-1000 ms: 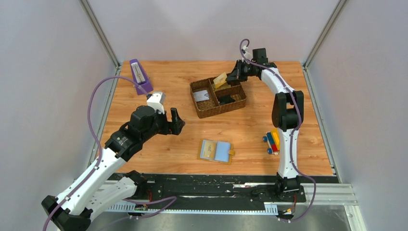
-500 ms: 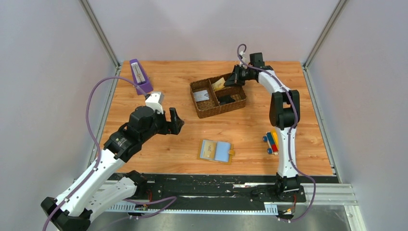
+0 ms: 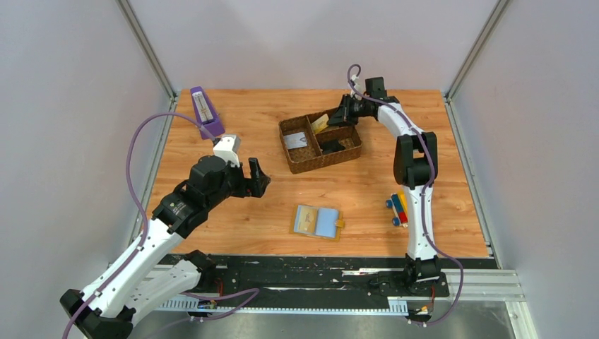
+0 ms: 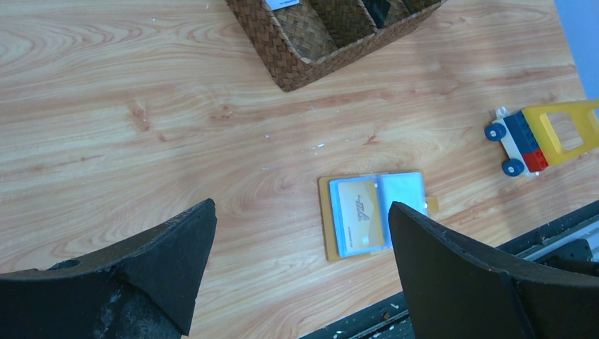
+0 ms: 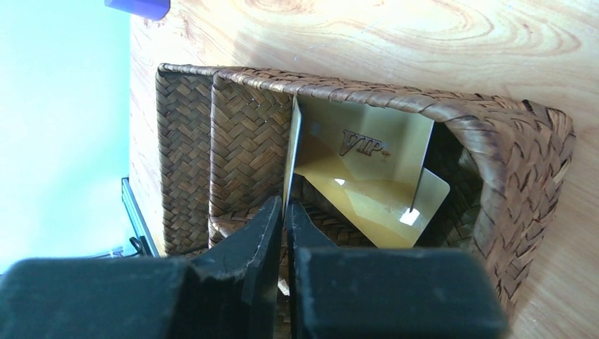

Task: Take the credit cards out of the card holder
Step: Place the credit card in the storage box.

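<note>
The card holder (image 3: pixel 316 222) lies open on the table near the front edge, mustard outside with blue-grey pockets. A gold card (image 4: pixel 359 212) sits in its left pocket; the holder also shows in the left wrist view (image 4: pixel 395 191). My left gripper (image 3: pixel 258 176) is open and empty, hovering left of and above the holder (image 4: pixel 300 208). My right gripper (image 3: pixel 337 116) is shut on a gold card (image 5: pixel 289 152), seen edge-on, held in the far compartment of the brown woven tray (image 3: pixel 321 162). Two more gold cards (image 5: pixel 367 145) lean inside that compartment.
The tray (image 5: pixel 184 141) also holds a silver card (image 3: pixel 297 140) and a dark item (image 3: pixel 332 146). A purple metronome (image 3: pixel 205 111) stands at the back left. A toy car (image 3: pixel 399 208) lies right of the holder, also in the left wrist view (image 4: pixel 544 134).
My right gripper has moved down and slightly left, lowering the gold card into the tray's far compartment. The left arm has hardly moved.
</note>
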`<state>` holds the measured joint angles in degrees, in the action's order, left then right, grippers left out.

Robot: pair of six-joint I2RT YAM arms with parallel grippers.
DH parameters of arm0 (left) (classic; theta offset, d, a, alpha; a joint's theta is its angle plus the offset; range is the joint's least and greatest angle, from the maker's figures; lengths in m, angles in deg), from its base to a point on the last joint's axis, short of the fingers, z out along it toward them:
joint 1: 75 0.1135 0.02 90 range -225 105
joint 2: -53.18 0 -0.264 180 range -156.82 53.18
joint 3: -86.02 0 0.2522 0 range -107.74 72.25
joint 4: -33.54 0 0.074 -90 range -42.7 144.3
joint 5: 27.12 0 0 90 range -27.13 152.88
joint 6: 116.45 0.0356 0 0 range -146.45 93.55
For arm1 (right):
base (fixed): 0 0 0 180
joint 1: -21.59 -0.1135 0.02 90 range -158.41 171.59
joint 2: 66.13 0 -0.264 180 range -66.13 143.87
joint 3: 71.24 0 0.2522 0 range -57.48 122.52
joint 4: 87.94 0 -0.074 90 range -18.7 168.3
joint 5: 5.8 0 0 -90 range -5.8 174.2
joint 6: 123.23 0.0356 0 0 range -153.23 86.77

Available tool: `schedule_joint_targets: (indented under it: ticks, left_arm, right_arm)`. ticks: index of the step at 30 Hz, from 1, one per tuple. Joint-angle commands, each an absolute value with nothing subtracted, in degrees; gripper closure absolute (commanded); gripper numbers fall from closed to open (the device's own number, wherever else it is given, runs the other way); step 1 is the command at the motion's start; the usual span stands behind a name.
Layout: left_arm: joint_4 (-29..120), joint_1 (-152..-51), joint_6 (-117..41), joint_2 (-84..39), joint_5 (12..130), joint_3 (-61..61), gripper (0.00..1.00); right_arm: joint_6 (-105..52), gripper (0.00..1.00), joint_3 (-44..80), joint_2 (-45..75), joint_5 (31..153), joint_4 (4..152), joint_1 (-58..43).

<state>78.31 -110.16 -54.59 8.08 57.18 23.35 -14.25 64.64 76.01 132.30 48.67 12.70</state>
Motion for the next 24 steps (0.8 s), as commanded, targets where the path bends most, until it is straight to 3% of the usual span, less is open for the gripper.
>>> schedule_joint_targets:
  ticks: [1,17,24]
  left_arm:
    - [76.19,-110.21,-55.24,8.28,56.87,23.29,0.0]
    - [77.47,-110.23,-56.85,7.97,56.69,22.95,0.0]
    - [78.65,-110.21,-58.68,7.28,58.06,23.69,0.0]
  right_arm:
    - [-14.16,0.88,67.19,77.04,131.85,49.26,12.39]
    - [-13.12,0.72,68.68,74.72,125.3,48.62,12.46]
    - [-11.57,0.58,68.66,70.7,121.44,47.36,12.49]
